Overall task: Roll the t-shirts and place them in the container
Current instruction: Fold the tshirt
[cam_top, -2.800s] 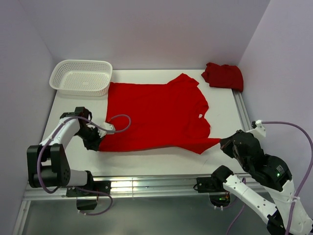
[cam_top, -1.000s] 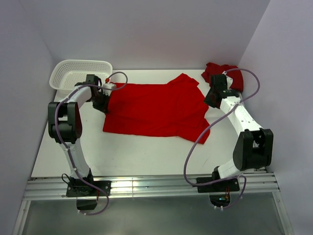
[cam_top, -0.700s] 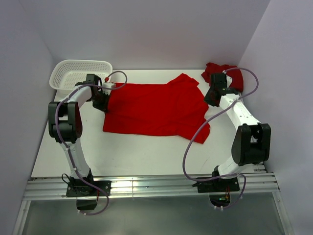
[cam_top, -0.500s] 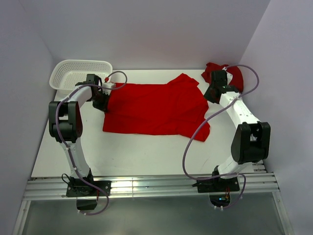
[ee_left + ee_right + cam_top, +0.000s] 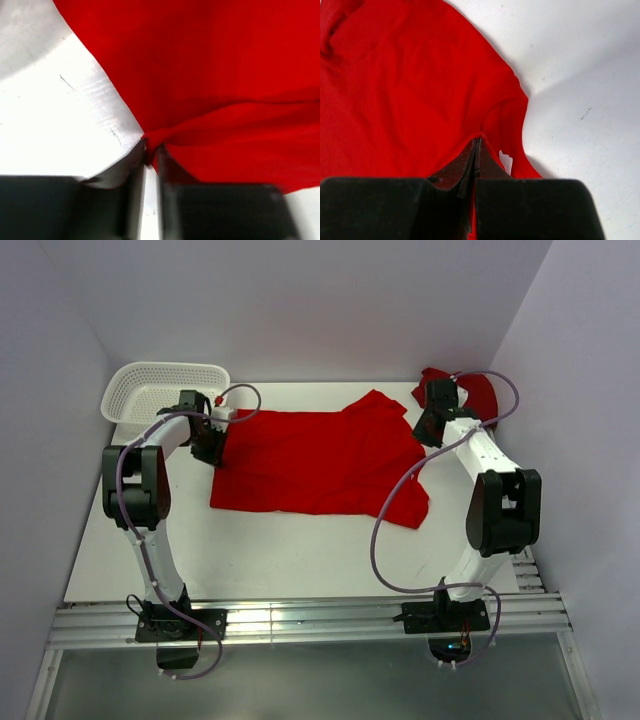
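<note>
One red t-shirt (image 5: 320, 460) lies on the white table (image 5: 280, 550), folded over so its near edge runs across the middle. My left gripper (image 5: 213, 450) is starting to open at the shirt's left edge; the left wrist view shows fabric (image 5: 225, 75) bunched between its fingertips (image 5: 150, 150). My right gripper (image 5: 425, 435) is shut on the shirt's right edge near the sleeve; the right wrist view shows a peak of fabric (image 5: 410, 90) pinched at the fingertips (image 5: 478, 142). The second red t-shirt (image 5: 480, 395) lies crumpled at the far right corner, partly behind the right arm.
A white mesh basket (image 5: 160, 390) stands at the far left corner, just behind the left arm. Purple walls close in the table at the back and both sides. A metal rail (image 5: 300, 620) runs along the near edge.
Since the earliest frame both arms carried the shirt's near edge to the far side, folding it over. In the last second the right gripper edged farther back; the left stayed put.
</note>
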Motion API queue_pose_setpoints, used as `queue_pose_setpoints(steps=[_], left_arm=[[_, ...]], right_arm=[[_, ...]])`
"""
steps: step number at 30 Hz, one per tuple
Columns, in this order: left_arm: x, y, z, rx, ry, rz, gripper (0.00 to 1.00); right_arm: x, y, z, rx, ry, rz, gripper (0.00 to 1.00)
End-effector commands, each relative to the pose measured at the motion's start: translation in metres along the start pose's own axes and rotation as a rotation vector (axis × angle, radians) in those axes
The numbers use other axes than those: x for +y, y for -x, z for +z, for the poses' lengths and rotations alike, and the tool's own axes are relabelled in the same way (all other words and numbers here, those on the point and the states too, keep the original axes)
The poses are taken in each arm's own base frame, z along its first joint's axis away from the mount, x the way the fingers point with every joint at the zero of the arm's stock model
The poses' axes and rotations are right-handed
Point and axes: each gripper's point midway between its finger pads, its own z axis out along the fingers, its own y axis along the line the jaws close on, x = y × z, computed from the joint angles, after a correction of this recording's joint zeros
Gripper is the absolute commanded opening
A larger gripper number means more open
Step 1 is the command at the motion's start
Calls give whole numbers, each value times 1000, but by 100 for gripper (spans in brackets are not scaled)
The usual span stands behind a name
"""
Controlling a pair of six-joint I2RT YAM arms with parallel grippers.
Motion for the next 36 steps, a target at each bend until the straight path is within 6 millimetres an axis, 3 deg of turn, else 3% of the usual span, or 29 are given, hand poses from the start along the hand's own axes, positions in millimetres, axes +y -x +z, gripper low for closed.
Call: queue_pose_setpoints(steps=[1, 3, 6, 9, 14, 15, 17, 18, 20, 24, 27, 28, 30, 31, 36], left_arm=[[7, 24, -4, -73, 44, 8, 27], [7, 29, -8, -92, 48, 9, 33], [8, 36, -13, -119, 57, 6, 51], [6, 41, -20, -146, 55, 10, 60], [3, 51, -40, -199, 61, 23, 65], [2, 50, -43, -204, 58, 22, 67], [1, 54, -54, -228, 59, 25, 69], [2, 58, -62, -247, 57, 24, 70], [2, 58, -69, -255, 53, 21, 72], [2, 58, -88, -276, 55, 19, 73], [-3, 53, -99, -277, 51, 23, 72], [-3, 51, -101, -277, 53, 25, 72], [-7, 46, -108, -282, 53, 26, 72], [-9, 45, -111, -286, 51, 31, 72], [-18, 35, -121, -287, 39, 32, 71]], right_arm=[[5, 17, 4, -34, 7, -4, 0], [5, 15, 11, -23, -1, -7, 0], [6, 12, 18, -10, -2, -9, 0], [6, 10, 24, 1, -6, -7, 0], [5, 10, 29, 4, -23, -8, 2], [3, 9, 31, 7, -33, -9, 16], [2, 12, 30, 3, -47, -11, 34], [2, 13, 29, 1, -51, -8, 48], [1, 17, 25, -11, -51, -3, 59], [0, 15, 13, -15, -47, 19, 61], [-1, 1, -1, -10, -20, 35, 54], [-4, -18, 0, 21, -20, 24, 51], [1, -29, -9, 19, 13, 34, 42], [-5, -48, -7, 52, 8, 31, 41], [8, -85, -17, 68, 59, 22, 40]])
